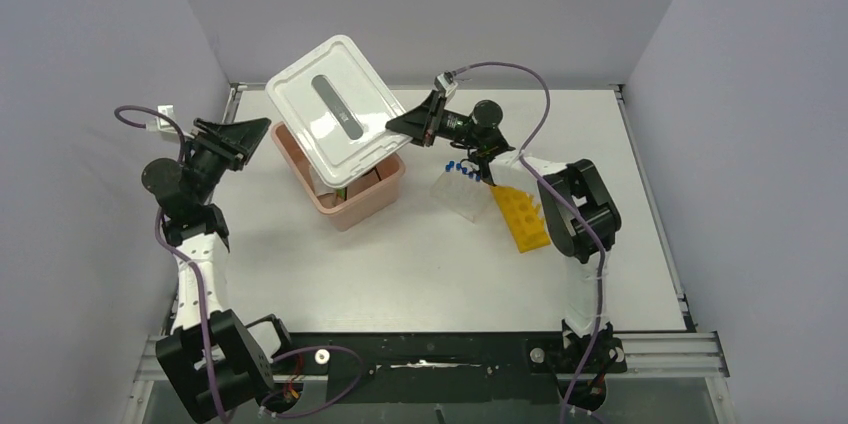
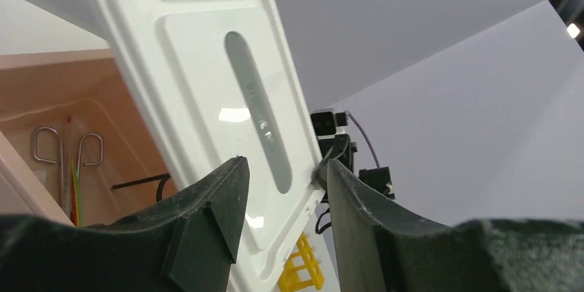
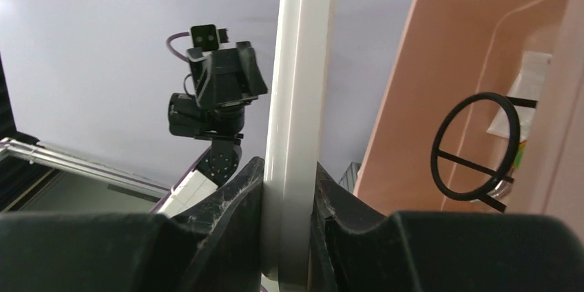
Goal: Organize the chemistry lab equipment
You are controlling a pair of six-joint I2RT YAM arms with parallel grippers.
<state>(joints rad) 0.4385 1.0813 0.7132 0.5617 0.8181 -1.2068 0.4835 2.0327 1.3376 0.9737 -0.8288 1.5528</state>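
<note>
My right gripper (image 1: 392, 124) (image 3: 289, 171) is shut on the right edge of the white lid (image 1: 330, 109) (image 3: 299, 65) and holds it tilted above the pink tub (image 1: 385, 189). My left gripper (image 1: 262, 129) (image 2: 282, 168) is open just left of the lid (image 2: 206, 78), apart from it. Inside the tub I see metal tongs (image 2: 65, 151), thin coloured sticks (image 2: 74, 195) and the black wire ring (image 3: 475, 147) with its stem (image 2: 141, 183). The clear tube rack (image 1: 468, 194) with blue-capped tubes (image 1: 458, 166) and the yellow holed rack (image 1: 522, 216) (image 2: 303, 275) lie right of the tub.
The tub (image 2: 41, 92) stands left of the table's centre, close to the back wall. The left arm (image 3: 217, 92) shows beyond the lid in the right wrist view. Grey walls enclose the table on three sides.
</note>
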